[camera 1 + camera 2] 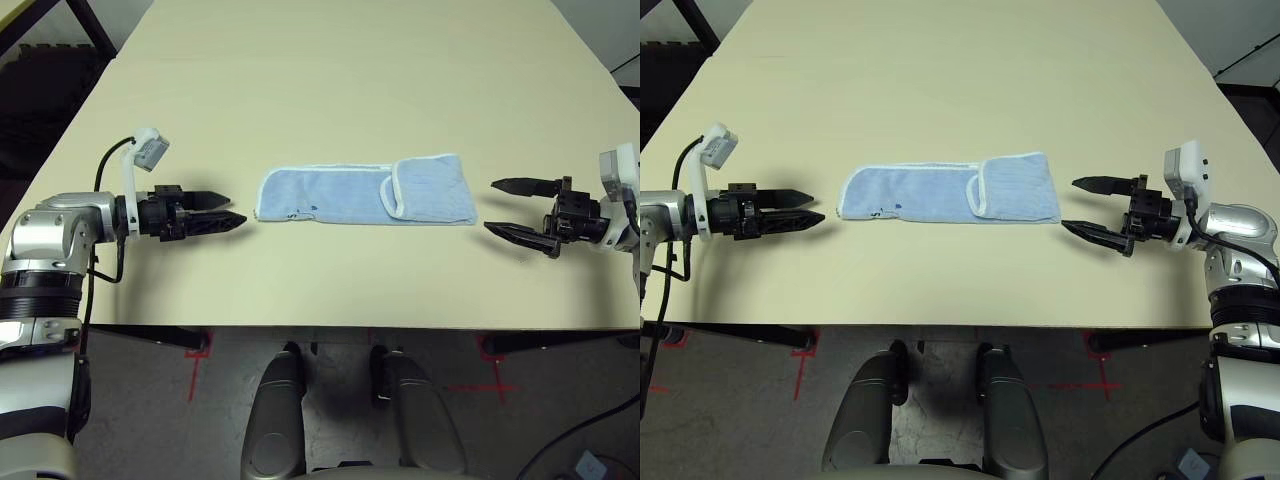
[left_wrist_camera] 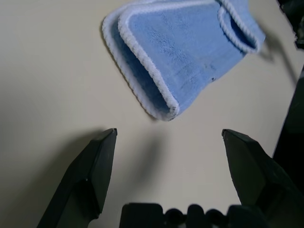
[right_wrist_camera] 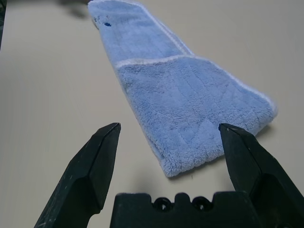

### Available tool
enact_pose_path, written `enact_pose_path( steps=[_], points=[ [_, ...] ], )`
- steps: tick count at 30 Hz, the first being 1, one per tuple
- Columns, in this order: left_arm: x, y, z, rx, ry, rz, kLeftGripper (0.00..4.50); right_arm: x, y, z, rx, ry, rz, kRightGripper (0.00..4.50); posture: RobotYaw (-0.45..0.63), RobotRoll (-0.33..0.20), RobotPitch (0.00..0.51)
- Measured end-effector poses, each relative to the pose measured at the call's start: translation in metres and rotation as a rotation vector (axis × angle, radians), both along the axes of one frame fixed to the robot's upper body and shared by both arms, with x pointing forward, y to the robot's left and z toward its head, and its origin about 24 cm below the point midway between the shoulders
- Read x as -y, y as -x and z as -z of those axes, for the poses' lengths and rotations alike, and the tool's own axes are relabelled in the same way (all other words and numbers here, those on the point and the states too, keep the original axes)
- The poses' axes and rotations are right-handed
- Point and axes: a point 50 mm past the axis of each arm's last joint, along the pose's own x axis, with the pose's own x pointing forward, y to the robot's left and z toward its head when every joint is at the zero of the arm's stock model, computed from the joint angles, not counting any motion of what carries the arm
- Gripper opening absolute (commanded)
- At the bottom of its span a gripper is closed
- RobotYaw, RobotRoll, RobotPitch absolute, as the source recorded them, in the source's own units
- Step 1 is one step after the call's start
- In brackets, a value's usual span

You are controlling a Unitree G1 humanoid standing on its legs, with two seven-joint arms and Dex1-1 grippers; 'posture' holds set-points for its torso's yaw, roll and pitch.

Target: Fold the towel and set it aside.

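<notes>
Towel (image 1: pixel 366 193) lies flat mid-table, long strip w/ right end folded over. Left gripper (image 1: pixel 226 210) & right gripper (image 1: pixel 1088 209) sit just off its ends, both fingers wide, empty. Looks light, soft, floppy; prob pinch stitched corners

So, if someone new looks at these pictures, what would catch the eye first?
First the light-blue towel, lying as a long folded strip in the middle of the pale table, its right end turned back over itself. Then the two black grippers pointing at it from either side: the left gripper just off its left end, the right gripper just off its right end, both open and holding nothing.
</notes>
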Motion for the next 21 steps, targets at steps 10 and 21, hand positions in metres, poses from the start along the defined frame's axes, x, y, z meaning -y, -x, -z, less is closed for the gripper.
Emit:
enact_pose_path(
  steps=[10, 21],
  points=[
    [0.022, 0.000, 0.003, -0.167, 0.161, -0.064, 4.50, -0.001, 0.000, 0.000, -0.003, 0.013, 0.000, 4.47, 0.00, 0.000, 0.222],
    [0.028, -0.006, 0.008, -0.196, 0.118, -0.101, 4.50, -0.002, -0.001, 0.000, -0.003, 0.024, -0.003, 4.47, -0.01, 0.000, 0.223]
  ],
)
